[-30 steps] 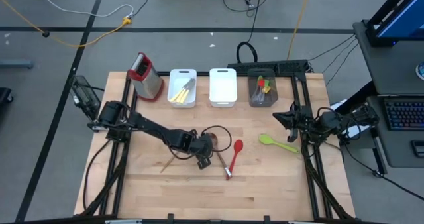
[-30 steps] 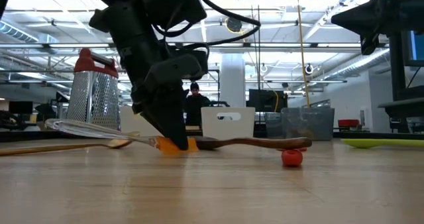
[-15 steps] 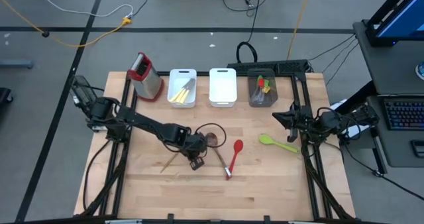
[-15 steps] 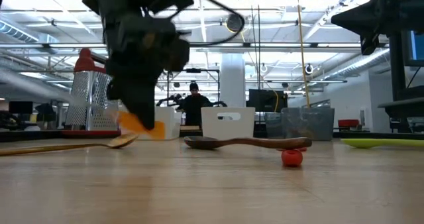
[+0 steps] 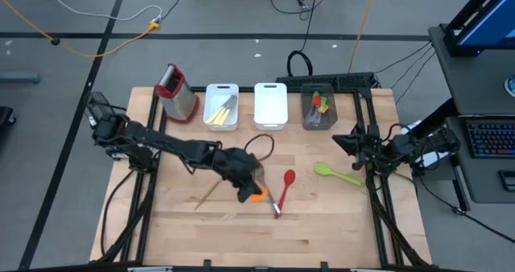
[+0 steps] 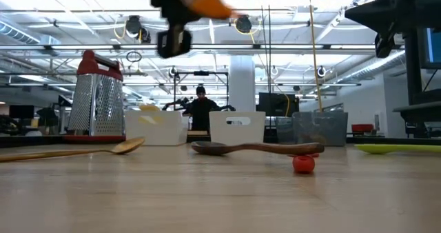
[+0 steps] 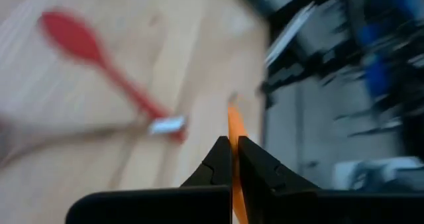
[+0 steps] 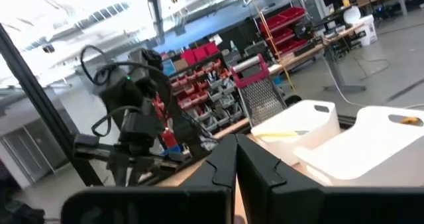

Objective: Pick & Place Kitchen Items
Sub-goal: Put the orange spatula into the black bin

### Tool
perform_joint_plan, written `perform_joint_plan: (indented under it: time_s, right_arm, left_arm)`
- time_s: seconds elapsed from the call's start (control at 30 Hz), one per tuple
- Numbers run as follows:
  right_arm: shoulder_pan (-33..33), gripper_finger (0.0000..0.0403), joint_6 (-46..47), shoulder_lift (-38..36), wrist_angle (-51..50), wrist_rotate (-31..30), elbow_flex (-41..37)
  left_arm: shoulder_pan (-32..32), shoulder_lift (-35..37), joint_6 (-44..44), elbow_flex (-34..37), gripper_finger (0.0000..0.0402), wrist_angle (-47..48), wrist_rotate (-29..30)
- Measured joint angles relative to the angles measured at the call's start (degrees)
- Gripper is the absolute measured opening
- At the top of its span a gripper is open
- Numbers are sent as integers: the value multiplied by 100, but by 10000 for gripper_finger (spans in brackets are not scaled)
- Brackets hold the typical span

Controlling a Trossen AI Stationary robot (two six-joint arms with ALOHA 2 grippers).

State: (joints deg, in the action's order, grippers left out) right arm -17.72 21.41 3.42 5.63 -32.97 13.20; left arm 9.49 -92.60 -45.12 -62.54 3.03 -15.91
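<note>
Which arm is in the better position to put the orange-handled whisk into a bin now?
The left. Its gripper is shut on the orange-handled whisk, lifted above the table. The right gripper waits at the right edge, shut and holding nothing.

Two dark jointed arms, black cables, tapered black fingers (image 7: 257, 174).

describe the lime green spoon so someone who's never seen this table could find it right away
Start at the wooden table and go to its right side, just in front of the waiting right gripper. The lime-green spoon lies flat there, alone. The nearby red spoon, nearer the middle, differs only in colour.
</note>
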Motion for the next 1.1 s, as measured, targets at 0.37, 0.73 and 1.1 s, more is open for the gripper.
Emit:
perform_joint_plan:
  time_s: [0.37,0.73,1.1]
  right_arm:
    - [2,4,-95,4,338,-348,1]
    - [2,4,143,474,374,-593,-7]
    - [4,4,447,1341,1491,-595,-7]
  left_arm:
    - [-551,-66,-617,-4,0,-2311,281]
    - [-1290,-760,-737,-634,0,-3009,483]
    - [-1705,-1893,-51,-2416,0,-2482,-177]
